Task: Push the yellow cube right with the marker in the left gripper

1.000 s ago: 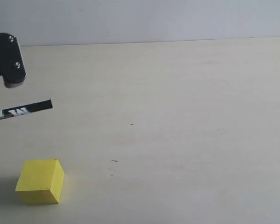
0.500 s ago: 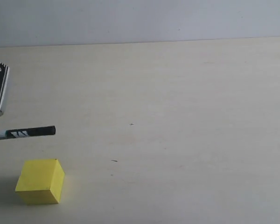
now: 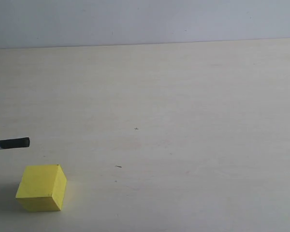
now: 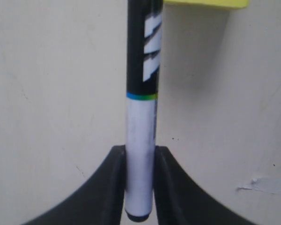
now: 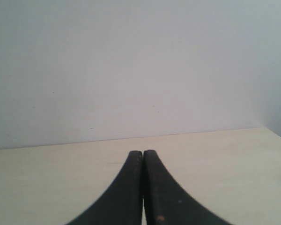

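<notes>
The pale table [image 3: 183,121] lies mostly bare, and the yellow cube [image 3: 41,187] sits flat on it towards its left side, well away from the back edge where the table meets the wall [image 3: 145,19]. Nothing touches the cube, so by the look of it the push has not begun. One part is in place, since the tool is already gripped. What is left, as I judge it, is to bring the tool's end down beside the cube's left face, make contact and sweep it to the right across the open stretch of table. The left gripper [image 4: 140,154] is out of the exterior view, but its own camera shows the jaws drawn narrow and clamped on the white barrel of the marker [image 4: 141,117], one plate on each side near the butt end, with the black capped part reaching out ahead towards a yellow edge of the cube. From outside, only the marker's black end [image 3: 12,143] pokes in over the left side, on the back-edge side of the cube and clearly apart from it. Its height above the table cannot be told. The right gripper [image 5: 143,154] holds nothing, its jaws pressed together.
</notes>
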{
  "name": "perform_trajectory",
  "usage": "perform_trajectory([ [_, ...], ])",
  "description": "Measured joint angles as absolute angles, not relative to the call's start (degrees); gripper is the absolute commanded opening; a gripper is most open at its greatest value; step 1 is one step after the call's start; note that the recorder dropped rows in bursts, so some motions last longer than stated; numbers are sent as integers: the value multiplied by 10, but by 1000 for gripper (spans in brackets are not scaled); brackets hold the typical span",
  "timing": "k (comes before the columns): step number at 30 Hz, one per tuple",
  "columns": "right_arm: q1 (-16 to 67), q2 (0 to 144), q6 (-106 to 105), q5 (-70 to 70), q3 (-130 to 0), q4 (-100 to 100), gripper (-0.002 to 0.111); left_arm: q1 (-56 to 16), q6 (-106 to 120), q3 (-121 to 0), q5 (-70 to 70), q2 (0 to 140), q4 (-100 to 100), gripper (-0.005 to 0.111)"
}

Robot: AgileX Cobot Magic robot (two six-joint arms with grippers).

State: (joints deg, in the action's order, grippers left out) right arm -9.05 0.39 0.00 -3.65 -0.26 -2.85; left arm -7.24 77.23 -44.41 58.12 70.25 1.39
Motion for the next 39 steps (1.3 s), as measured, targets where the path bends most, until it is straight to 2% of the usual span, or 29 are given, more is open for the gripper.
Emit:
perform_trajectory([
  [8, -90, 4, 0, -37, -3, -28, 0, -24, 760, -413, 569, 702, 25, 0],
  [19, -90, 4, 0, -37, -3, -28, 0, -23, 726, -333, 526, 702, 111, 0],
  [39, -90, 4, 0, -37, -3, -28, 0, -23, 720, -316, 475, 795, 99, 0],
])
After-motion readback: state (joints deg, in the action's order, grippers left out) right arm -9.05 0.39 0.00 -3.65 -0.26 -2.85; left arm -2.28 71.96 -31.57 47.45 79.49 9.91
